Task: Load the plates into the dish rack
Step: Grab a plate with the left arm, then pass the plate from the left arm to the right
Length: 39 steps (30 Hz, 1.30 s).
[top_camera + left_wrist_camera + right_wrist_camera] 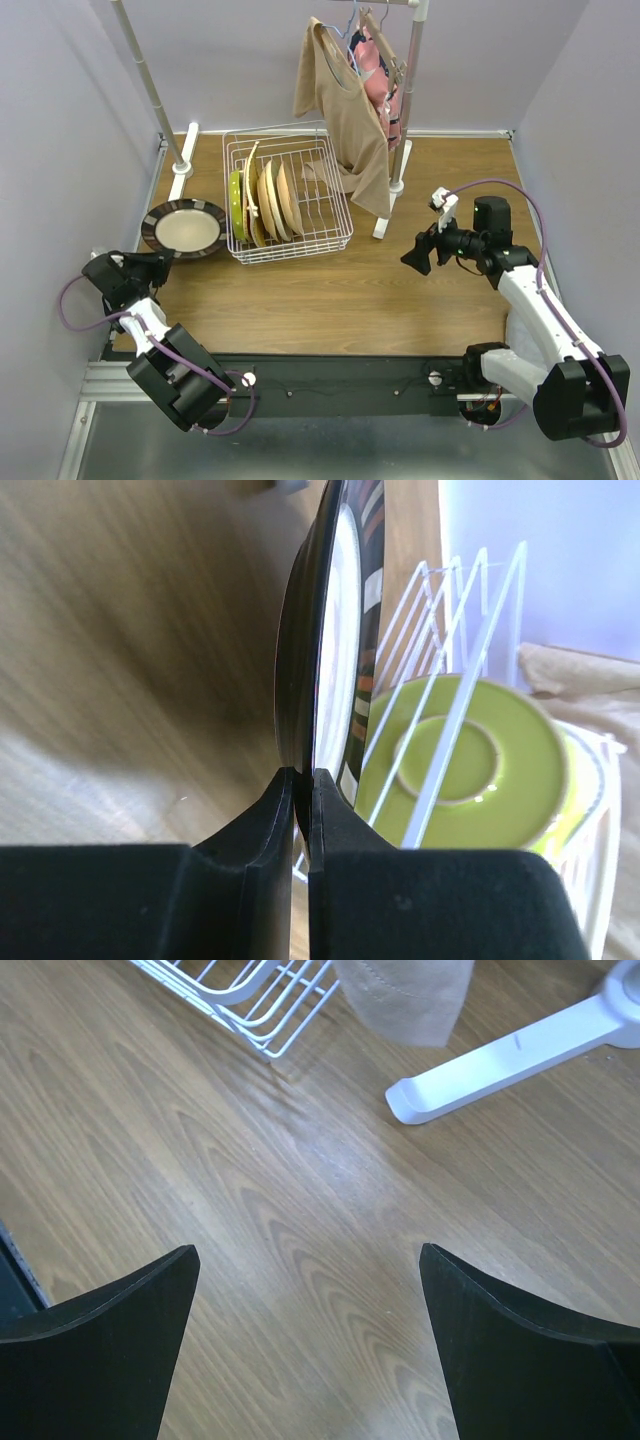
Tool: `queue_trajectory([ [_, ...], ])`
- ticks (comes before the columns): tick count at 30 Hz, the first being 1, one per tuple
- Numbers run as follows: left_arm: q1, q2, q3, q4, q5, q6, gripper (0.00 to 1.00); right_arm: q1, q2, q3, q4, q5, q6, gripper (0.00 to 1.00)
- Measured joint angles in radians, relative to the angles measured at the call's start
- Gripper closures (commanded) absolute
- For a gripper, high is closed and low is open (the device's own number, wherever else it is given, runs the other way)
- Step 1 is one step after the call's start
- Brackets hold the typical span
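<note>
A dark-rimmed beige plate [185, 228] lies about level just left of the white wire dish rack [330, 215]. My left gripper [166, 259] is shut on its near rim. In the left wrist view this plate [325, 650] shows edge-on, its rim pinched between the fingertips [278, 805]. Several plates stand on edge in the rack's left half, a lime one [237, 205] outermost and beige ones [272, 200] beside it. The lime plate [470, 760] shows behind the rack wires [490, 610]. My right gripper [413, 257] hangs open over bare wood, holding nothing [308, 1260].
A white clothes-rail stand with a tan shirt [345, 110] and a pink garment rises behind and to the right of the rack. Its foot [385, 222] rests on the table beside the rack, and the foot [520, 1045] and the rack's corner [255, 995] show in the right wrist view.
</note>
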State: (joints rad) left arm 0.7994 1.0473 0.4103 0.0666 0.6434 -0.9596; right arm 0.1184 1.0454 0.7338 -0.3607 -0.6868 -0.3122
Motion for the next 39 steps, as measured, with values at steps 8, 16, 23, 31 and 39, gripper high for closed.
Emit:
queue_trajectory([
  [8,0.000,0.000,0.059,0.024,0.007,-0.049,1.00,0.000,0.004,0.000,-0.008,-0.037,-0.011,0.00],
  [16,0.000,-0.002,0.107,0.037,0.016,-0.083,1.00,0.000,0.004,0.000,-0.008,-0.046,-0.018,0.00],
  [23,0.000,-0.002,0.154,0.037,0.028,-0.110,1.00,0.000,0.004,0.000,-0.009,-0.060,-0.022,0.00],
  [31,-0.008,-0.002,0.189,0.042,0.040,-0.140,1.00,0.000,0.004,0.000,-0.012,-0.063,-0.022,0.00],
  [39,-0.038,-0.002,0.217,0.048,0.042,-0.203,1.00,0.000,0.005,0.000,-0.029,-0.064,-0.023,0.00],
])
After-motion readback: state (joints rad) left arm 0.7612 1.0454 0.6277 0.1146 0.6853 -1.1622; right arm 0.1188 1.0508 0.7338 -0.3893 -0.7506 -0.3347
